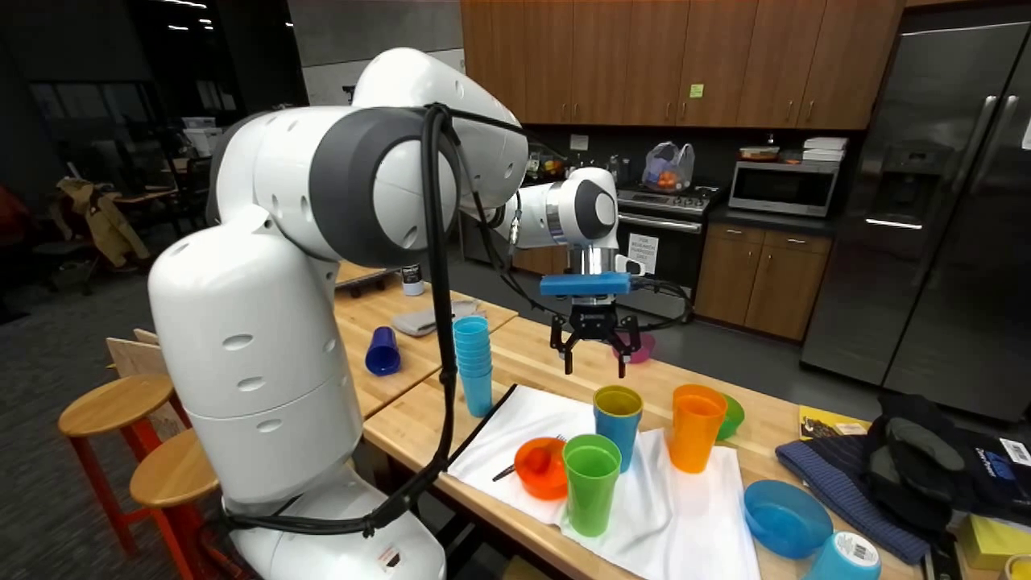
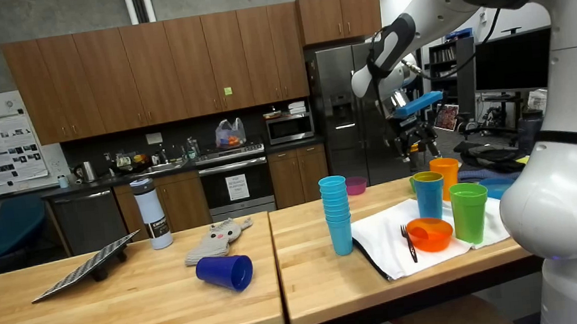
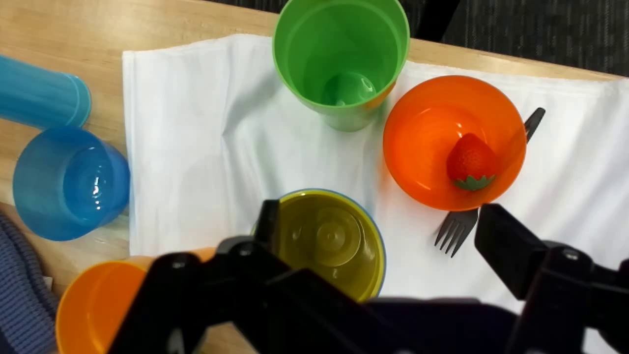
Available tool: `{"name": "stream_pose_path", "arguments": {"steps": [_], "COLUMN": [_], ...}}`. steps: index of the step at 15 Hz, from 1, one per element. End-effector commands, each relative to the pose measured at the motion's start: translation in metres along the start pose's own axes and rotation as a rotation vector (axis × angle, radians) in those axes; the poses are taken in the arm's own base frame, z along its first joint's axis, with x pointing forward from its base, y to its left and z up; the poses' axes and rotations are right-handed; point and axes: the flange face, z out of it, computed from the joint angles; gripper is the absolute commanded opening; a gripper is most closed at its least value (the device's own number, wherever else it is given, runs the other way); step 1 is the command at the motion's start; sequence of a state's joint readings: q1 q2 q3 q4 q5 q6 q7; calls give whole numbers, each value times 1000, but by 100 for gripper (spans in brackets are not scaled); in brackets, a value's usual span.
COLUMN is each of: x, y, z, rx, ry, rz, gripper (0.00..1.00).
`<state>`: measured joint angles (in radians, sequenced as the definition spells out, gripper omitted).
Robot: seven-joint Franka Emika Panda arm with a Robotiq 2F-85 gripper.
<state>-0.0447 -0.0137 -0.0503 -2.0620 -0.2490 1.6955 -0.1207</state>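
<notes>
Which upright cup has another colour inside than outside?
The tapered blue plastic cup, yellow inside; the tapered green plastic cup and tapered orange plastic cup each show one colour.

Blue cup, yellow on the inside | stands upright, round mouth up, its bottom plainly visible from above | rests on a white cloth over a wooden table, between a green cup and an orange cup, near but apart from both

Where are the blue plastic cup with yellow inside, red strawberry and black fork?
Blue cup with yellow inside [image 1: 621, 429], in an exterior view: outer wall.
Red strawberry [image 3: 471, 160], wrist view: red body.
Black fork [image 3: 461, 225], wrist view: tined head.
</notes>
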Motion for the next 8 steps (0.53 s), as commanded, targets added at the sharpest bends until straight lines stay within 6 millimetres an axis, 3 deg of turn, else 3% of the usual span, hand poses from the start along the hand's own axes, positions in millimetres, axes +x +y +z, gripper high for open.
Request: {"name": "stream_pose_path", "arguments": {"steps": [1, 8], "x": [5, 17], "y": [-15, -41], "z": [14, 41], "rx": [-25, -69], "ry": [48, 196], "rz": [4, 20], "gripper": [100, 100]}}
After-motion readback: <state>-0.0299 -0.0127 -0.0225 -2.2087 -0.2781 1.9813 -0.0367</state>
